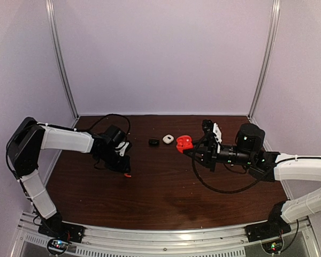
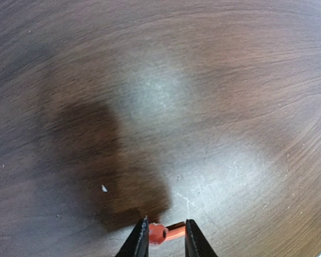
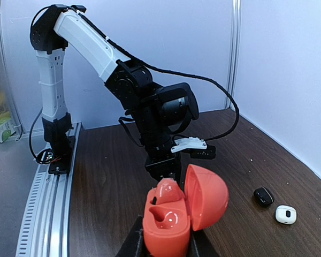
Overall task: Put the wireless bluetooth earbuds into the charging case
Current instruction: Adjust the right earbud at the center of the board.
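Left gripper: closed on the red earbud, which sat pinched between its 2 dark fingers; the gripper pointed down, low over the table
Red earbud: 1 small rounded orange-red body with a short stem running toward the right-hand finger in the left wrist view; from above it showed as a red speck at the gripper's tip, left of the table's centre
Earbud and wood: the view was too tight to tell whether it touched; it was possibly just above the surface
Right gripper: clamped on the lower part of the red charging case, 1 finger on each side, holding it up off the table
Red charging case: open, with its lid hinged back to the right in the right wrist view; 1 earbud already sat in the body, beside 1 empty hollow, and the opening faced the left arm
Case and earbud: well apart, with the case right of centre in the top view
Black case: closed, lying on the table between the 2 grippers, toward the far side
White case: closed, just beside the black one but not touching it, and the nearer of the 2 to the red charging case
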Robot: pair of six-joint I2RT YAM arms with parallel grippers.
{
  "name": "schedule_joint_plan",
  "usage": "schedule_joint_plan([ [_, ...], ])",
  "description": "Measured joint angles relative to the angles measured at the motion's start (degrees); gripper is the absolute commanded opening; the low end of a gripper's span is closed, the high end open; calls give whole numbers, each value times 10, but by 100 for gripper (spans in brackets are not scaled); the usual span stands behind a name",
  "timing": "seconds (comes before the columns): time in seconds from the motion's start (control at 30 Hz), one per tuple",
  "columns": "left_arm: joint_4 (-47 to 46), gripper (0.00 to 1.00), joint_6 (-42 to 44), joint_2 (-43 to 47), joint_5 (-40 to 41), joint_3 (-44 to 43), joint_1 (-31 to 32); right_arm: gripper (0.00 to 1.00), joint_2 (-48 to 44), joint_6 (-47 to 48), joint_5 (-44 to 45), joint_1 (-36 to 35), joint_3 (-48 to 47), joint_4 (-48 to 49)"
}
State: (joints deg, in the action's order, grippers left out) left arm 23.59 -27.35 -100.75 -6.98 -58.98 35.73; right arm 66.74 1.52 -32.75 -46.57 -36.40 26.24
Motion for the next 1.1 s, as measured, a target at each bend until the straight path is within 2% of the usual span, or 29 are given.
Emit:
schedule_joint_plan([
  [0.13,-10,27,1,-2,-13,-1,0,0,0,0,0,0,0,0],
  [0.27,-15,35,9,-11,-23,-8,2,0,0,0,0,0,0,-1],
  [0.33,-15,42,11,-12,-21,-10,4,0,0,0,0,0,0,-1],
  [0.5,-10,53,2,5,16,-13,7,0,0,0,0,0,0,-1],
  [0.73,-33,54,-53,67,26,23,7,0,2,0,0,0,0,-2],
  [1.1,-50,54,-99,63,15,64,22,0,7,0,0,0,0,-2],
])
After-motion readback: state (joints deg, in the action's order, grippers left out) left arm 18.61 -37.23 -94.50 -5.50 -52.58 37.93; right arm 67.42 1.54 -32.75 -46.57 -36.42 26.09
